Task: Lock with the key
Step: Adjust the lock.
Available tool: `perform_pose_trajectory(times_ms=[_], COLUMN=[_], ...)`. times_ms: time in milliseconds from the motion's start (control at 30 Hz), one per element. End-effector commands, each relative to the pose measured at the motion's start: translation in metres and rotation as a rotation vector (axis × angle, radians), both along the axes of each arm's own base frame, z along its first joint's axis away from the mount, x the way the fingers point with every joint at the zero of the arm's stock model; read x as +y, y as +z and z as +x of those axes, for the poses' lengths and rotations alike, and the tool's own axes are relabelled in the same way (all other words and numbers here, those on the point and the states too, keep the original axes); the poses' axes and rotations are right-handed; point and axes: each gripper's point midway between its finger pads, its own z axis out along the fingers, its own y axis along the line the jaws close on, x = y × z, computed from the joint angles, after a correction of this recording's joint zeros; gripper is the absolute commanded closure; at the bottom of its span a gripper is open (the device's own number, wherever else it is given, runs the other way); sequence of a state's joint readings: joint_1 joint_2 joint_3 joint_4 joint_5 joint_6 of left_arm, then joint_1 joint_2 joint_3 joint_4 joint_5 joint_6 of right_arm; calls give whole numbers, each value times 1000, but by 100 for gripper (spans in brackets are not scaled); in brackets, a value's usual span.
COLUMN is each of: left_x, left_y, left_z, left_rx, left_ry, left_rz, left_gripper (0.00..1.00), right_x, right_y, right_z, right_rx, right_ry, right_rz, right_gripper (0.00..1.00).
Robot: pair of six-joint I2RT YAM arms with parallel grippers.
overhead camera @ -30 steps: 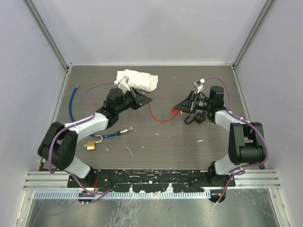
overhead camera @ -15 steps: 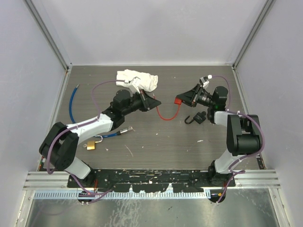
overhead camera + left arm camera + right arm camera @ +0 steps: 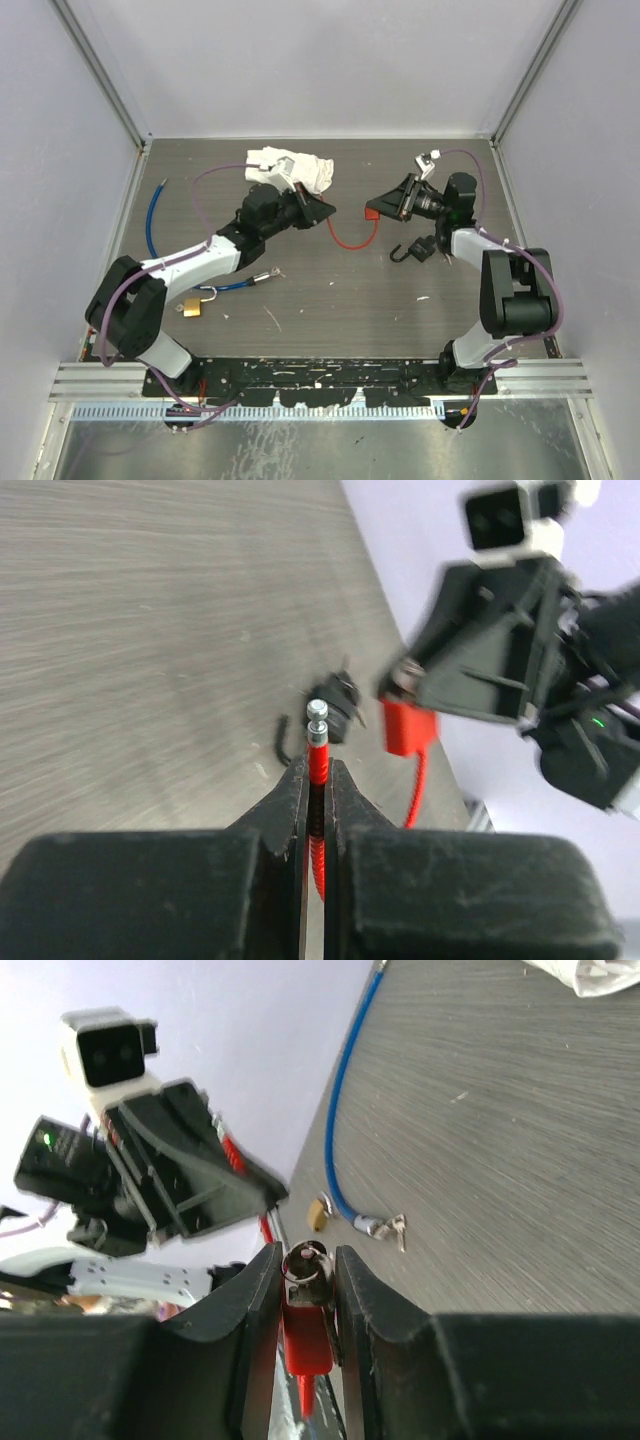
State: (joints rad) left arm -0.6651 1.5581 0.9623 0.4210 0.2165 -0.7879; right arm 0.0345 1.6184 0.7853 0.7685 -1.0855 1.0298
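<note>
The table [image 3: 330, 300] is sitting inside pale walls [image 3: 320, 70] on three sides, and both arms are reaching toward its middle rear, leaving the broad strip of bare wood between their bases and the grippers open. The far left corner is being crowded by a white cloth [image 3: 292, 168] lying just behind the left gripper [image 3: 322, 210], while a blue cable [image 3: 152, 215] is curving along the left edge, close to the wall. A brass padlock [image 3: 191, 307] is lying near the left arm's base, and a black hook [image 3: 415, 249] is resting just beside the right arm's forearm. The left gripper's jaws are pinching the red cable [image 3: 350, 240] near its end; in the left wrist view the metal tip [image 3: 317, 715] is sticking out just past the closed fingers [image 3: 290, 800]. The right gripper [image 3: 378, 210] is clamping the red lock body [image 3: 371, 212] between its jaws, with the key [image 3: 305, 1263] and its ring sitting in the top of the body between the fingers. The tip and the lock body are facing each other above the table, near but apart, with the cable sagging in a loop toward the table between them. The lock body is looking like a small, plain red block.
</note>
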Motion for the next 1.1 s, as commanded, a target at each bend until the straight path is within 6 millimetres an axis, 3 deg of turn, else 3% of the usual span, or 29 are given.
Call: perform_pose_trajectory(times_ms=[0, 133, 333, 433, 600, 733, 833, 1067], left_x=[50, 60, 45, 42, 50, 53, 47, 9], left_y=[33, 45, 63, 61, 35, 23, 25, 25], left_z=[33, 33, 17, 7, -2, -9, -16, -60], left_rx=[-42, -67, -179, -182, -72, -43, -119, -340], left_ry=[243, 270, 127, 84, 103, 106, 56, -277], left_rz=[-81, -149, -178, -222, -251, -246, -180, 195], left_gripper=[100, 100, 100, 100, 94, 98, 100, 100], right_x=[-2, -5, -11, -12, -15, -11, 0, 23], right_y=[21, 19, 30, 36, 41, 48, 51, 59], right_z=[-20, -30, -39, -37, -28, -24, -28, -39], right_rx=[-231, -299, -464, -503, -525, -548, -591, -660], right_ry=[101, 137, 152, 133, 93, 90, 121, 198], right_rz=[-137, -218, -330, -345, -373, -367, -397, -439], right_gripper=[99, 99, 99, 99, 99, 99, 99, 99])
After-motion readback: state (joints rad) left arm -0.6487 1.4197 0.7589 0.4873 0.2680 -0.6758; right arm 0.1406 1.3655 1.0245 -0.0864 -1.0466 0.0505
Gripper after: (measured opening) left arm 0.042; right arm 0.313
